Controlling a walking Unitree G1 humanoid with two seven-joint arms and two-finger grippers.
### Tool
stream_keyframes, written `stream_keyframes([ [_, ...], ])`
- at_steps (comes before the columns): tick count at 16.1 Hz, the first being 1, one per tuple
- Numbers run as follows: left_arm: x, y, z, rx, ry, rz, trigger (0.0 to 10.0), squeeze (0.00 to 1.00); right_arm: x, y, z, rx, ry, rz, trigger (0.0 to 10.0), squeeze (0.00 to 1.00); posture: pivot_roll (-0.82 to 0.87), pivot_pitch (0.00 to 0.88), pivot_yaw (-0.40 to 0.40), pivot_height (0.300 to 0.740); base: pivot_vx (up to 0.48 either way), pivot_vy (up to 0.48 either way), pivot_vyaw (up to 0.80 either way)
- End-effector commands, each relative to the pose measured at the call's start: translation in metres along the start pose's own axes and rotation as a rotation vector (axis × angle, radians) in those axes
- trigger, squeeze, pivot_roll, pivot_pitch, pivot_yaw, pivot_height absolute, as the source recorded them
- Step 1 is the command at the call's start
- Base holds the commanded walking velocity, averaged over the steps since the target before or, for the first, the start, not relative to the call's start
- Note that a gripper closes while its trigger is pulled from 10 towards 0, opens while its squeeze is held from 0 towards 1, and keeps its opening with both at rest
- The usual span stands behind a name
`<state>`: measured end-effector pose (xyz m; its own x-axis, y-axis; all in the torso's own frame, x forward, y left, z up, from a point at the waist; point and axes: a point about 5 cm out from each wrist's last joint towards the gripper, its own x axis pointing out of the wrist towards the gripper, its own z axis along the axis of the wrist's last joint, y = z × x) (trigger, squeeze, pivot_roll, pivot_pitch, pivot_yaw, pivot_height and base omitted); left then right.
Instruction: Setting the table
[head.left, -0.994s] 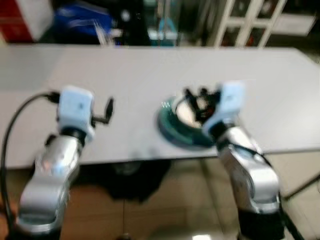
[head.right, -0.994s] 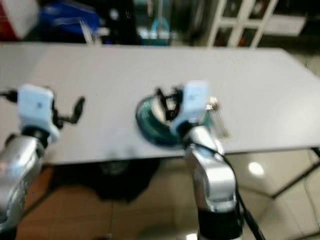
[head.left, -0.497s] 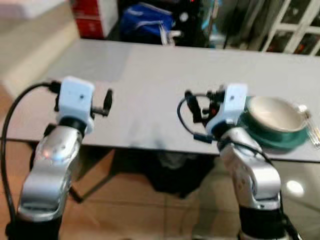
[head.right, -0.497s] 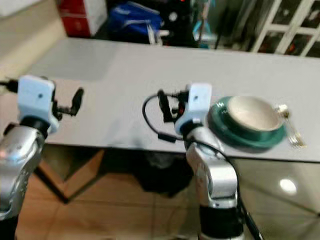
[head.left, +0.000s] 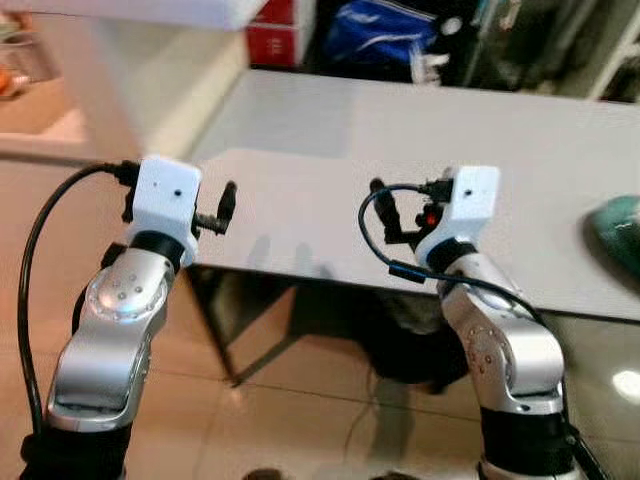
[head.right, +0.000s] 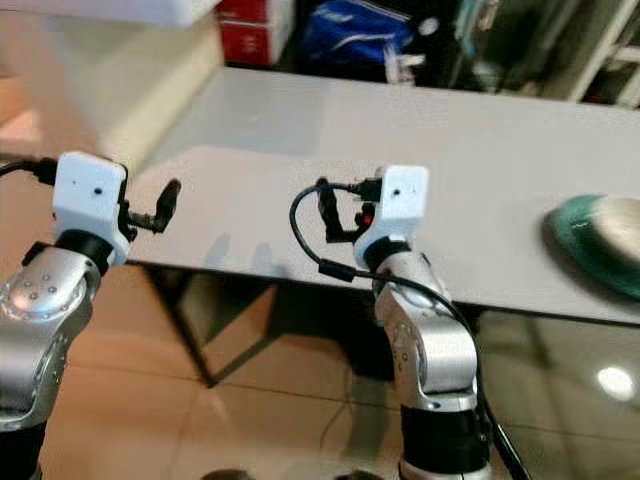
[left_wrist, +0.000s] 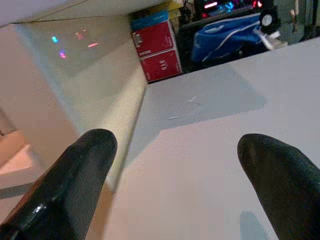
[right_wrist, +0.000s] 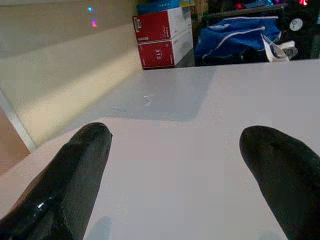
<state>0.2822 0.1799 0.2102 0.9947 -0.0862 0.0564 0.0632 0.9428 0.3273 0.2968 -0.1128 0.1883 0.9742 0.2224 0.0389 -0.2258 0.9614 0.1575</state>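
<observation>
A dark green plate (head.right: 590, 245) carrying a cream bowl (head.right: 622, 215) sits on the grey table (head.left: 320, 170) at the far right edge of the head views, near the table's front edge. My right gripper (head.left: 385, 205) hovers over the table's front edge well to the left of the plate, and the right wrist view shows it open (right_wrist: 177, 135) with only bare tabletop between the fingers. My left gripper (head.left: 225, 205) is held up near the table's left front corner, open (left_wrist: 175, 145) and empty.
Red boxes (left_wrist: 157, 47) and a blue bag (right_wrist: 240, 37) stand behind the table's far side. A cream counter or wall (head.left: 150, 80) runs along the table's left end. Tiled floor (head.left: 290, 420) lies under and in front of the table.
The camera has swung left along the table, so the plate and bowl slid from the centre to the right edge. The right gripper, over the plate before, now stands well left of it.
</observation>
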Motion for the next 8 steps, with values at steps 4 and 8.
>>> stream_keyframes([
  [4, -0.0014, -0.0046, 0.0039, 0.017, -0.010, -0.011, 10.0, 0.00, 0.0000, -0.0126, -0.0048, -0.062, 0.033, -0.057, 10.0, 1.00, 0.09, 0.050, -0.001, 0.740, 0.000, 0.480, 0.00],
  [8, -0.0034, -0.0035, 0.0046, 0.017, -0.019, 0.001, 10.0, 0.00, 0.0006, -0.0055, -0.0002, -0.057, -0.009, -0.020, 10.0, 1.00, 0.10, 0.057, -0.005, 0.740, 0.000, 0.480, 0.00],
])
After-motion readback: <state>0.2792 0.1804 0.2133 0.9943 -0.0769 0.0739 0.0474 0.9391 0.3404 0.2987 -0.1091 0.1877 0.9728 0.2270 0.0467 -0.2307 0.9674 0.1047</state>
